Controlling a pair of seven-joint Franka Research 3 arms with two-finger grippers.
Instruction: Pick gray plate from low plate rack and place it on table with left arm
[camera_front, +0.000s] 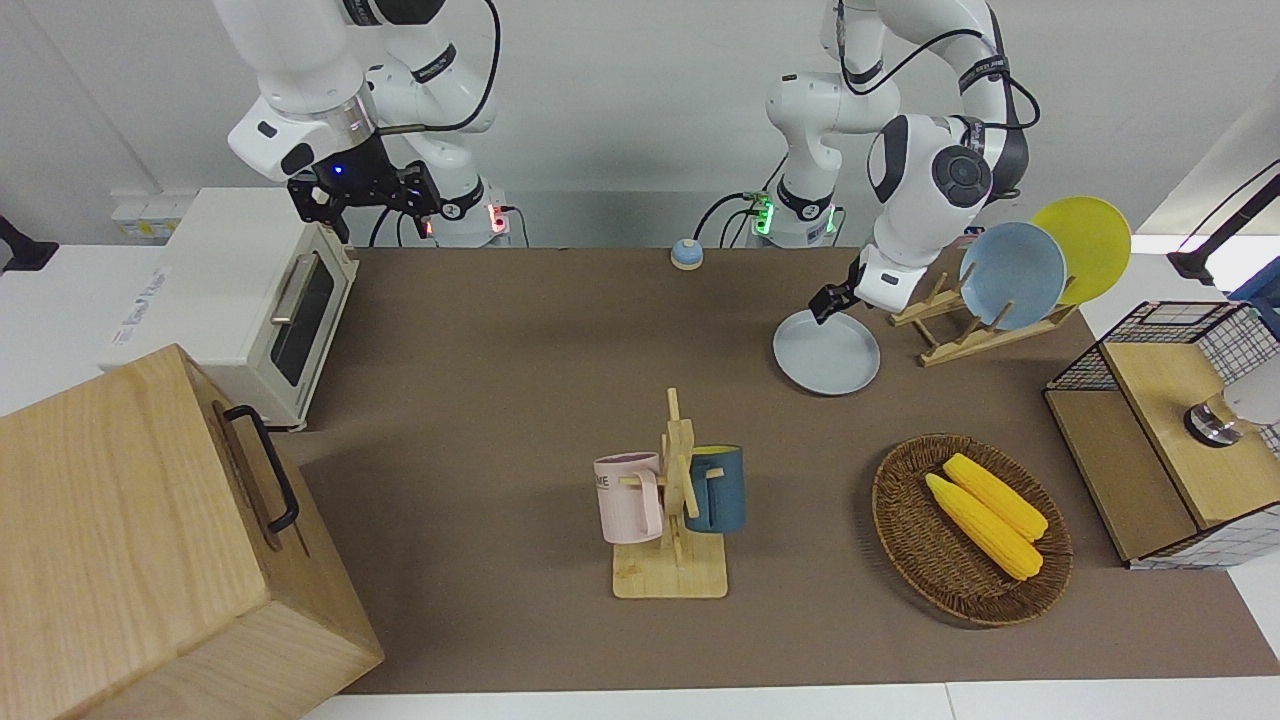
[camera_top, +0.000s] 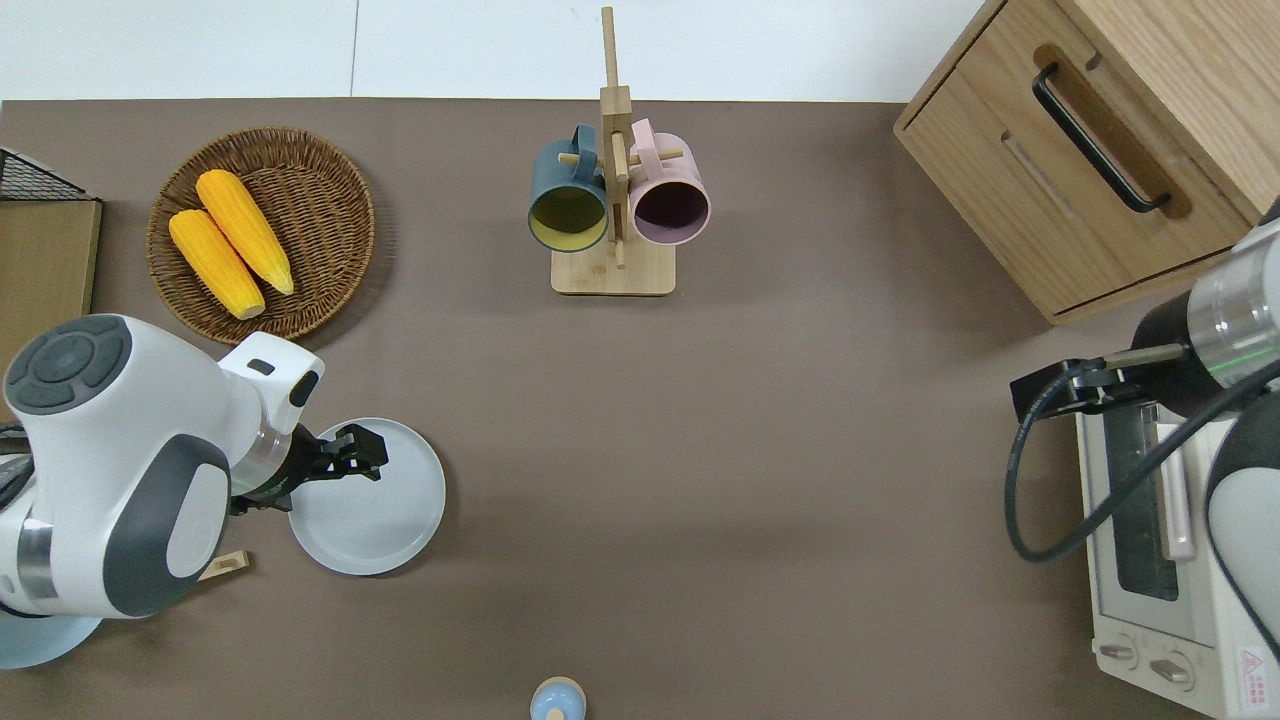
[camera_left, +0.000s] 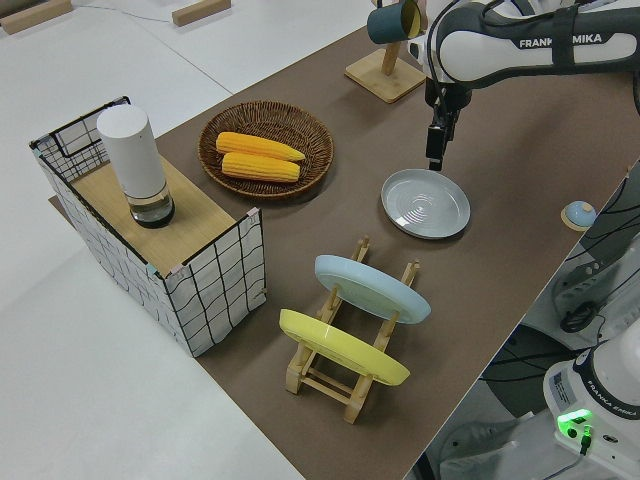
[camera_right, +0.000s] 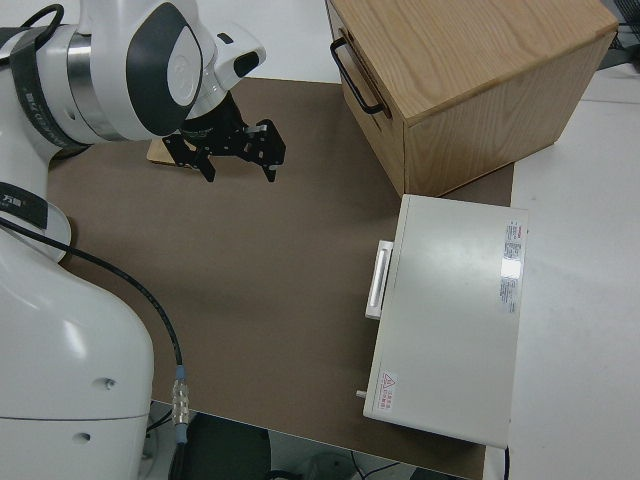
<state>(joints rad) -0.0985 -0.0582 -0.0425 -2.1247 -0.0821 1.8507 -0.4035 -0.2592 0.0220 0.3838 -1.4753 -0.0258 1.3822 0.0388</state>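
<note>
The gray plate (camera_front: 826, 353) is already out of the low plate rack (camera_front: 950, 325). It lies flat on the tabletop (camera_front: 520, 400), just beside the rack, toward the right arm's end. Being round, it has no long side, and its hollow faces up. The left gripper (camera_top: 358, 462) hangs above the plate's rim. It looks let go, and its fingers are spread. The job looks nearly done; only lifting away is left. The right arm is parked.
</note>
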